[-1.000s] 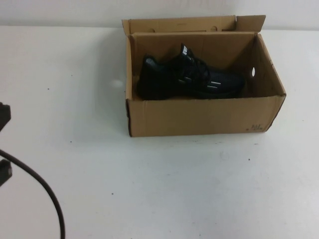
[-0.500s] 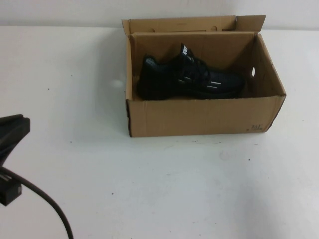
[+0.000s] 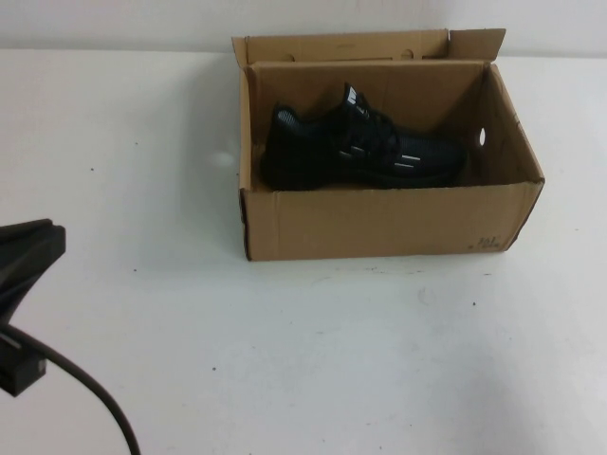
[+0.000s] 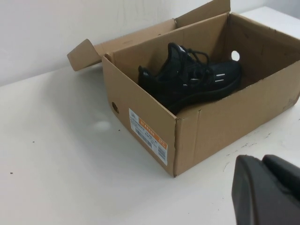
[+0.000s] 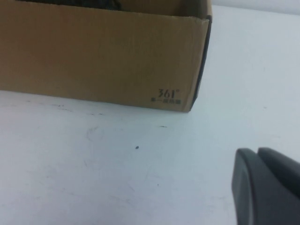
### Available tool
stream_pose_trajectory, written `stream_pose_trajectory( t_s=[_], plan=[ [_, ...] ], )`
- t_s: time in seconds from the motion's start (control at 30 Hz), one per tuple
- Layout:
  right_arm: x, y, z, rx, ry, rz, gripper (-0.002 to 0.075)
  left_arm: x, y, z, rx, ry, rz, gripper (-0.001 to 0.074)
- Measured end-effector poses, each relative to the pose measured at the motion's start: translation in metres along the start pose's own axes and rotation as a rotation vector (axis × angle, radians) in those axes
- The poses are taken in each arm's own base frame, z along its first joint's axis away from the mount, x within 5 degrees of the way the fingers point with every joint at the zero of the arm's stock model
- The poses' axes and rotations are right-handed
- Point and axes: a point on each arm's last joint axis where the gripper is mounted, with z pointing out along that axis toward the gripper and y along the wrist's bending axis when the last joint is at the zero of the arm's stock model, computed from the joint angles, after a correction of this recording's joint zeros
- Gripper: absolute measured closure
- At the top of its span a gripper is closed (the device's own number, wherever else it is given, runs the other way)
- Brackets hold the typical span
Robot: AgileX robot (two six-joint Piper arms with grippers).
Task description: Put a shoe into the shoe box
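Left gripper [image 3: 24, 261] raised at the table's left edge, right gripper [image 5: 269, 187] above the tabletop

Even, diffuse overhead light with slight bluish cast on the white matte table [image 3: 313, 360], soft shadow left of the brown corrugated cardboard shoe box [image 3: 379, 223], interior dim around the black lace-up sneaker [image 3: 360, 152], mild softness throughout, near dark gripper parts in both wrist views blurred.
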Motion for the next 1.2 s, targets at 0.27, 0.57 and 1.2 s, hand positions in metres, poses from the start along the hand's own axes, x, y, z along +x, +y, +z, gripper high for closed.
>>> stream_pose_trajectory(
  t_s=[0.27,0.57,1.2],
  plan=[
    [0.002,0.001,0.0,-0.014,0.021,0.0,0.0743,0.0,0.0,0.0,0.002,0.0,-0.001,0.0736],
    [0.005,0.003,0.0,-0.033,0.051,0.0,0.0743,0.0,0.0,0.0,0.004,0.002,-0.001,0.0736],
    [0.007,0.005,0.0,-0.051,0.079,0.0,0.0743,0.06,-0.004,-0.036,-0.293,-0.198,-0.082,0.0736]
  ],
)
